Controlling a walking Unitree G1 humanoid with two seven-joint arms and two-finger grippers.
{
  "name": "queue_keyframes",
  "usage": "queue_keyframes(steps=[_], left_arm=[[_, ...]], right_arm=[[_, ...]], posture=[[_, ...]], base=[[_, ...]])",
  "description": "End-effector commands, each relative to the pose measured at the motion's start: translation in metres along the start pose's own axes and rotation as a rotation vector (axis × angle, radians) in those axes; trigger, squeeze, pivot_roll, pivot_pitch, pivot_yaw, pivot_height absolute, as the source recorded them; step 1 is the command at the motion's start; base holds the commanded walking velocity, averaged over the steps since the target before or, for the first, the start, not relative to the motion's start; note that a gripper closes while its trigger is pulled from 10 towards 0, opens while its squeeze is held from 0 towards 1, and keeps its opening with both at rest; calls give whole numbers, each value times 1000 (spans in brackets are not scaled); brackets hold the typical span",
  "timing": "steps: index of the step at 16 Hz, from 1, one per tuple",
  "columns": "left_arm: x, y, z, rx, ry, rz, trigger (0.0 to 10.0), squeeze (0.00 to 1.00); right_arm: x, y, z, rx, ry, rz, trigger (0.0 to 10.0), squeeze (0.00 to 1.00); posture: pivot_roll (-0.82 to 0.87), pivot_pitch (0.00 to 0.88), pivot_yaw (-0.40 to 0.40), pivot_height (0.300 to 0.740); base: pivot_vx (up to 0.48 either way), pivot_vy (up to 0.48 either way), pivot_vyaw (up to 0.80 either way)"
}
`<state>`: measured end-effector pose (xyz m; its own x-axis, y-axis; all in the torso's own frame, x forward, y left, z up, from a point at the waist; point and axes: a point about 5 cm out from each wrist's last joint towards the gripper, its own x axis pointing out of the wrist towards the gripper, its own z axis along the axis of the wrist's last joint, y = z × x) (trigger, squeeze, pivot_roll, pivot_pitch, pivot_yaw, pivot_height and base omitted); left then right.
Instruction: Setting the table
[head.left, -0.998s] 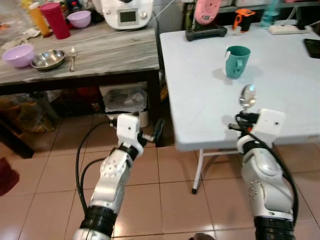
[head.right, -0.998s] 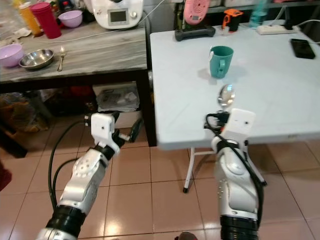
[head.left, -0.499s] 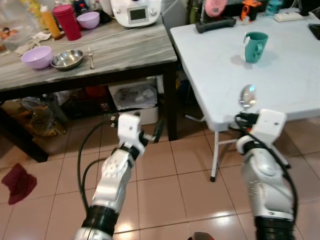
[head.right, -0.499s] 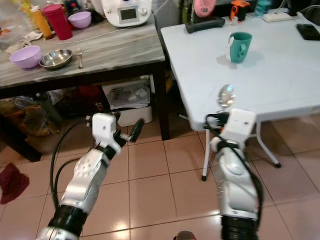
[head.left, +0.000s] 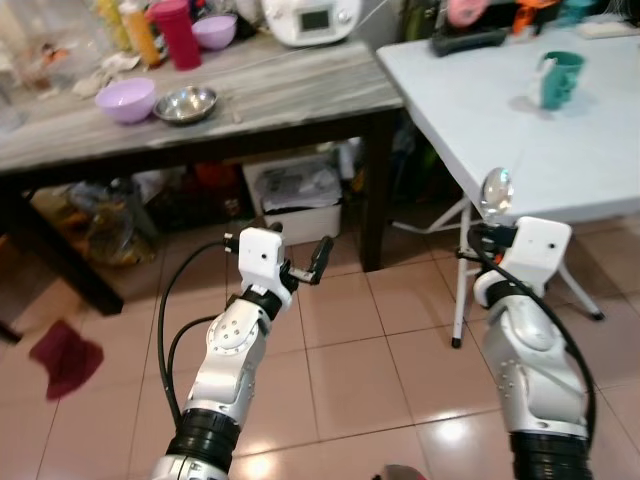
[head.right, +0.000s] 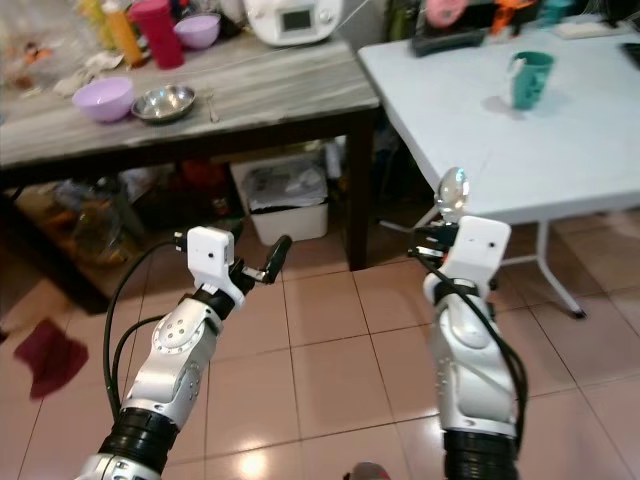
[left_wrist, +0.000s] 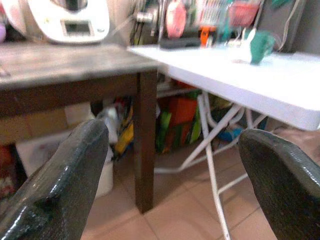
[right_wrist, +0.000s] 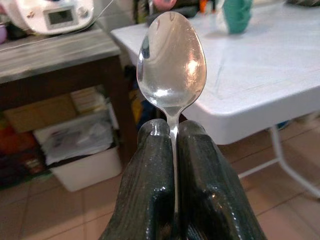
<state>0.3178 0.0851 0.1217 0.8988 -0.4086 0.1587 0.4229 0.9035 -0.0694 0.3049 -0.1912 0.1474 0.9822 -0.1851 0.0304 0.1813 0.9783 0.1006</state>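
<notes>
The right end effector (right_wrist: 172, 150) pinches a spoon (right_wrist: 171, 65) by its handle, fingers pressed together, bowl upright and clear of everything, which keeps it steady for carrying. It hangs over the tiled floor (head.left: 350, 360), just beside the white surface (head.left: 500, 110) where the teal mug (head.left: 556, 80) stands. The left end effector (left_wrist: 170, 165) is spread and carries nothing. On the wooden surface (head.left: 270, 90) wait a purple bowl (head.left: 126, 99), a steel bowl (head.left: 186, 102) and a fork (head.right: 211, 99), likely already set in place.

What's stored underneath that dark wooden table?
Under the wooden table sit a white bin holding papers, a clear bag and some reddish items further back. The tabletop's shadow and the table leg hide whatever lies deeper.
</notes>
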Motion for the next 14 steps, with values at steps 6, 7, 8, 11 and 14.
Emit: queue_keyframes(steps=[6,7,8,11,14], left_arm=[[-6,11,-2,-14,15,5,10000,0],[-6,10,-2,-18,11,2,10000,0],[-5,10,-2,-19,10,1,10000,0],[-5,7,-2,-36,4,-16,10000,0],[-4,4,-2,-45,1,-26,10000,0]], right_arm=[[1,10,7,8,-37,39,10000,0],[1,10,8,6,-40,40,10000,0],[1,10,8,4,-42,42,10000,0],[2,10,10,5,-47,43,10000,0],[3,9,10,3,-45,39,10000,0]], posture=[[-303,73,64,740],[-305,70,63,740],[-305,70,63,740],[-308,65,62,740],[-312,63,60,740]], base=[[0,0,431],[0,0,525],[0,0,525],[85,0,338],[276,0,0]])
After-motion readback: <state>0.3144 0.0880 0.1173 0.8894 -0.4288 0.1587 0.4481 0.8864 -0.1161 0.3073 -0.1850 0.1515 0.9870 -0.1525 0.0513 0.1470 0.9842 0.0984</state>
